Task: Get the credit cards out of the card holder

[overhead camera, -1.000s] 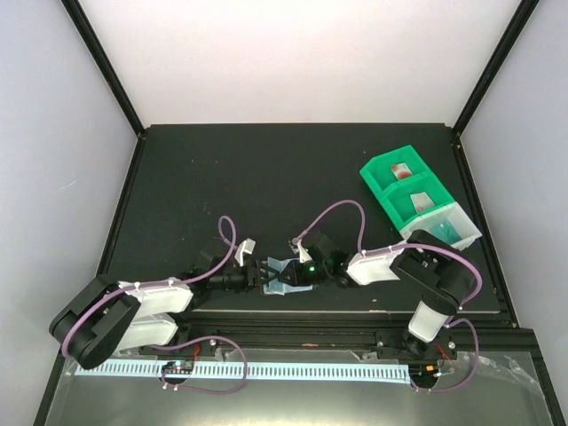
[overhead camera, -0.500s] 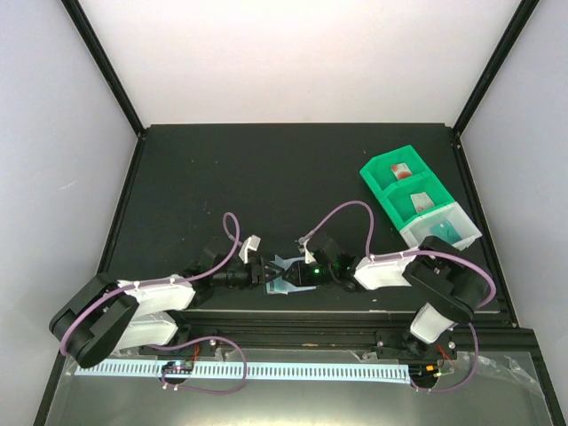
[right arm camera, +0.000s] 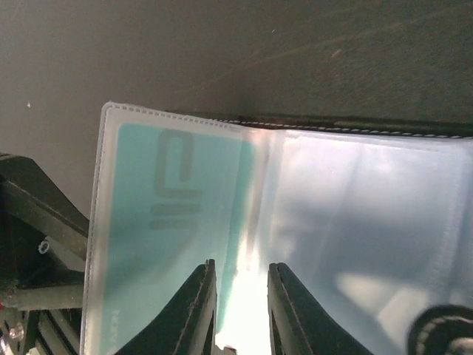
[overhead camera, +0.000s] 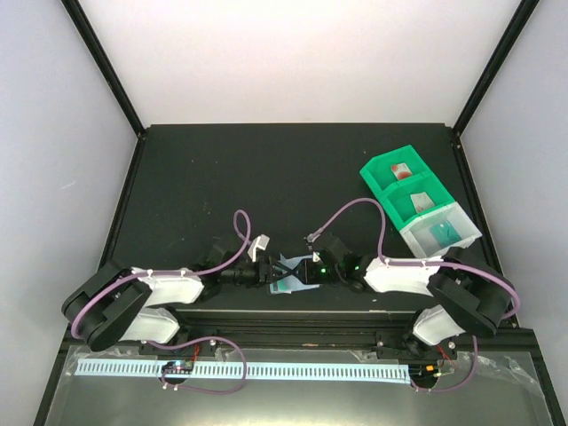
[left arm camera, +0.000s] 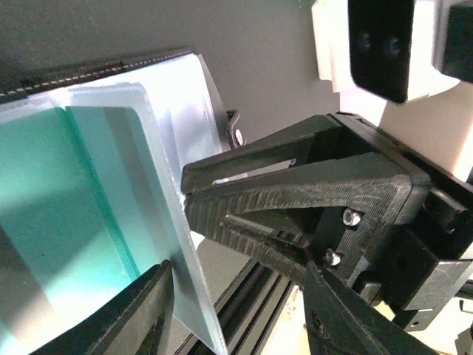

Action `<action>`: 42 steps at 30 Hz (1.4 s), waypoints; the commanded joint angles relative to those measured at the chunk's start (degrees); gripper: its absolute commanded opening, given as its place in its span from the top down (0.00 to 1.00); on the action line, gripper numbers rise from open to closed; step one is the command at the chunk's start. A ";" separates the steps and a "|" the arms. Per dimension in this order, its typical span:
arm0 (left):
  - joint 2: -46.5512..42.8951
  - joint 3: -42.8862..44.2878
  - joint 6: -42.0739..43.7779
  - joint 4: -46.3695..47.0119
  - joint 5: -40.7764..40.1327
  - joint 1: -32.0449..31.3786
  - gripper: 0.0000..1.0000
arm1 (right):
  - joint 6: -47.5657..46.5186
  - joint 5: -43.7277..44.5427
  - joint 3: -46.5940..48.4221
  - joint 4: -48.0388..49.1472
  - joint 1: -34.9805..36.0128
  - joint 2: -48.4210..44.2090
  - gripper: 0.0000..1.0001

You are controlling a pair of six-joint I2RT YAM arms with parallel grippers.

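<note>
While the left pincer is gaping halfway round the card holder, the nearly-closed right pincer, grip unclear, is risking dragging it.

Overhead view: even, diffuse light from above. The white back wall sits near overexposure, while the matte black counter swallows detail, so dark arm parts merge with it; shadows are faint.

Left wrist view: the clear sleeves of the card holder bleach toward white. The left end effector is a dark, soft-edged silhouette at the lower edge.

Right wrist view: glare washes out the sleeve beside the teal card, brightest between the fingertips of the right end effector. Print under the plastic looks hazy.
</note>
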 commanded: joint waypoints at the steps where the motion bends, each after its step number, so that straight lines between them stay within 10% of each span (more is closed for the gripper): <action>1: 1.47 2.25 -0.55 3.34 0.58 -1.47 0.50 | -2.16 5.98 -0.55 -5.29 -0.16 -3.21 0.77; 27: 3.75 6.33 3.85 -1.85 -5.40 -5.35 0.53 | -5.56 13.46 -2.56 -14.47 -5.26 -14.71 0.70; 42: -5.47 4.63 9.27 -14.28 -8.45 0.36 0.53 | -11.70 9.28 3.60 -11.97 -6.72 -2.48 0.56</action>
